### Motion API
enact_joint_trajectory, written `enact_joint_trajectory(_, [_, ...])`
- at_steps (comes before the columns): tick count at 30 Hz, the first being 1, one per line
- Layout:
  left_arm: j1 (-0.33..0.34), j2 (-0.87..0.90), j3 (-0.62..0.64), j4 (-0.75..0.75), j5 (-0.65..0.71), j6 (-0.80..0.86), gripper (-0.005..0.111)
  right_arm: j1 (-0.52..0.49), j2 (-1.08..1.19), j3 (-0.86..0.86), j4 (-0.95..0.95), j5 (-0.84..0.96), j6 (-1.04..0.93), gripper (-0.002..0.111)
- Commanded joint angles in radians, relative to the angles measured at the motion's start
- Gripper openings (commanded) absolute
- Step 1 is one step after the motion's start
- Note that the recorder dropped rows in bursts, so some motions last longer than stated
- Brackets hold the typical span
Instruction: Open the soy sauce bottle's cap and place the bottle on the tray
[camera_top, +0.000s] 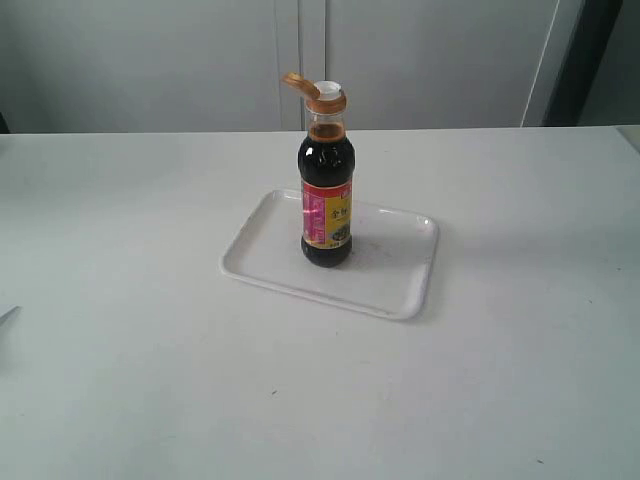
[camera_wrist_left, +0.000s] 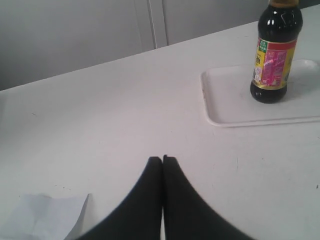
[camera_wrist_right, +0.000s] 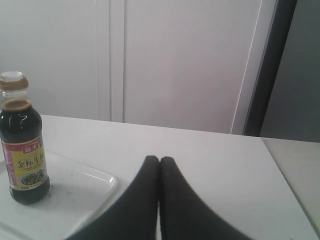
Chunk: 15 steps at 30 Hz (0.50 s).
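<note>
The soy sauce bottle (camera_top: 326, 205) stands upright on the white tray (camera_top: 385, 285) in the middle of the table. Its orange-brown cap (camera_top: 299, 84) is flipped back on its hinge, and the white spout (camera_top: 330, 89) shows. The bottle (camera_wrist_left: 275, 52) and tray (camera_wrist_left: 227, 107) appear far off in the left wrist view, apart from my left gripper (camera_wrist_left: 162, 159), whose black fingers press together with nothing between them. In the right wrist view the bottle (camera_wrist_right: 23, 145) and tray (camera_wrist_right: 80, 192) lie beside my right gripper (camera_wrist_right: 159, 159), which is shut and empty too. Neither gripper shows in the exterior view.
A pale sheet of paper (camera_wrist_left: 42, 215) lies on the table near the left gripper. A white panelled wall (camera_top: 300, 60) runs behind the table. The table's right edge (camera_wrist_right: 280, 165) lies close to the right gripper.
</note>
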Motion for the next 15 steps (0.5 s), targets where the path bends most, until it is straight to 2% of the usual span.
enact_joint_trajectory(1, [0.035, -0.055, 0.060, -0.039, -0.012, 0.027, 0.000, -0.006, -0.005, 0.003, 0.002, -0.013, -0.007, 0.000])
enact_joint_trajectory(15, [0.204, -0.204, 0.228, -0.103, -0.012, 0.025, 0.000, -0.006, -0.005, 0.003, 0.002, -0.013, -0.007, 0.000])
